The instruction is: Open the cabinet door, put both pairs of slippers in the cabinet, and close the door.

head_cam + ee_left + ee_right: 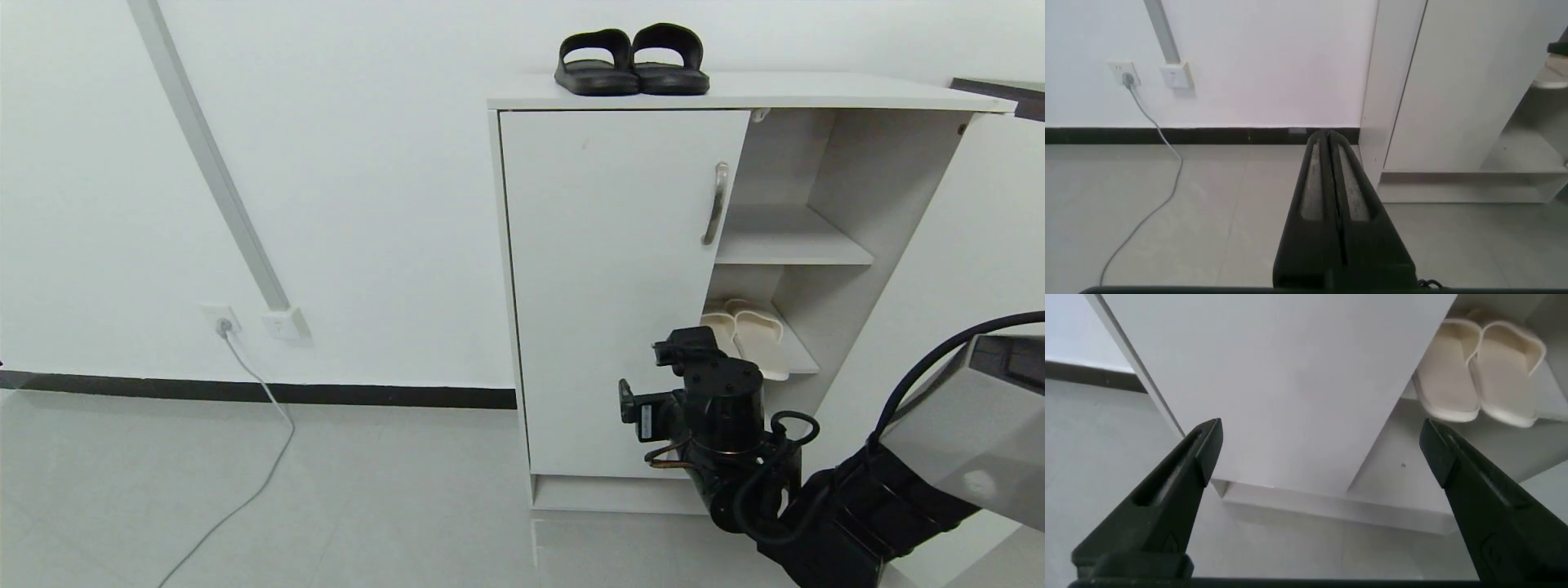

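Head view, from the left: a grey conduit (208, 155) runs slantwise down the white wall to a small switch box (282, 325). Just beside the box is a wall socket (220, 322). A pale cable (269, 441) is plugged into it and trails down across the grey tiled floor (367, 506).

The left gripper (1328, 163) shows in its own wrist view. Its two fingers are pressed flat together with nothing between them, and it hangs above the floor, pointing towards the skirting and the cabinet's near corner.

Next comes the white cabinet (816, 86), set against the wall. The black slippers (633, 61) sit side by side on its top, over the left half, heels towards the room. Below them the left door (604, 286) is shut, with a curved metal handle (717, 204) upright near its inner edge.

The right half of the cabinet is exposed. An upper shelf (784, 241) lies bare. On the shelf beneath it the cream slippers (747, 335) lie as a pair, touching each other and partly hidden behind the edge of the shut door.

The right gripper (694, 351) is low in front of that door edge, close to the cream pair but not touching it. In the right wrist view its fingers (1184, 482) are spread wide and hold nothing.

Farthest right, the right door (963, 245) is swung out wide.
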Controlling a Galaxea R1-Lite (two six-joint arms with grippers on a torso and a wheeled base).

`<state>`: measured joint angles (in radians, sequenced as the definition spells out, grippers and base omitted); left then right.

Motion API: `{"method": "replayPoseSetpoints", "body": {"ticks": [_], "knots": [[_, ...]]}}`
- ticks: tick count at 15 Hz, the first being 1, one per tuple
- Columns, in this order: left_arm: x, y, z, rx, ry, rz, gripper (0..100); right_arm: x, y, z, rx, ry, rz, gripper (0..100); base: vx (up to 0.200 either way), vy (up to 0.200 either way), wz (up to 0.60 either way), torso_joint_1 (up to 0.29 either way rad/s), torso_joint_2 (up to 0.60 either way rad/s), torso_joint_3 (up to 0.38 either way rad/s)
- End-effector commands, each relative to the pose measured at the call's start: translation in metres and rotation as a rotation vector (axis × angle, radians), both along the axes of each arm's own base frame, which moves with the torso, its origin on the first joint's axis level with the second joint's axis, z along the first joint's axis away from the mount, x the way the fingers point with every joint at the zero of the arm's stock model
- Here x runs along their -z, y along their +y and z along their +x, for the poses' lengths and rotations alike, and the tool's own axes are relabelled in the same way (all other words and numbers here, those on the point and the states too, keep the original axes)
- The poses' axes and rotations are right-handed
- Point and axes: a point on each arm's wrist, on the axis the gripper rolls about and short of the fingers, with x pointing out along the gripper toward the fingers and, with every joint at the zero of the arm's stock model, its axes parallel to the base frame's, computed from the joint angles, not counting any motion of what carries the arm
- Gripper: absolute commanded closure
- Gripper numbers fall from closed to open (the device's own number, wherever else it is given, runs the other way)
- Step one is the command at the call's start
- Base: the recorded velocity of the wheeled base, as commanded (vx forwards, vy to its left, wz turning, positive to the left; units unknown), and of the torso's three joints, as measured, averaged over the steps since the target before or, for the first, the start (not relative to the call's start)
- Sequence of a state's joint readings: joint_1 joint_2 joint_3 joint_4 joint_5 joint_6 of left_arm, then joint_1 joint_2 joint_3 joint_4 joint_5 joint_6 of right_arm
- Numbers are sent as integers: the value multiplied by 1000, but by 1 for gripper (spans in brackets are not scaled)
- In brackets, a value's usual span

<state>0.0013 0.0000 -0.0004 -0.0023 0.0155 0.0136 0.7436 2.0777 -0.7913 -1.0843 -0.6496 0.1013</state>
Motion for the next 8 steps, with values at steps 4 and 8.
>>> {"method": "replayPoseSetpoints", "body": {"ticks": [4, 8], "knots": [[0, 0, 0, -2, 3, 0, 100, -1, 0, -1, 0, -1, -1, 0, 0, 0, 0, 40, -331, -353], [0, 0, 0, 0, 3, 0, 100, -1, -1, -1, 0, -1, -1, 0, 0, 0, 0, 89, -498, -354]]}}
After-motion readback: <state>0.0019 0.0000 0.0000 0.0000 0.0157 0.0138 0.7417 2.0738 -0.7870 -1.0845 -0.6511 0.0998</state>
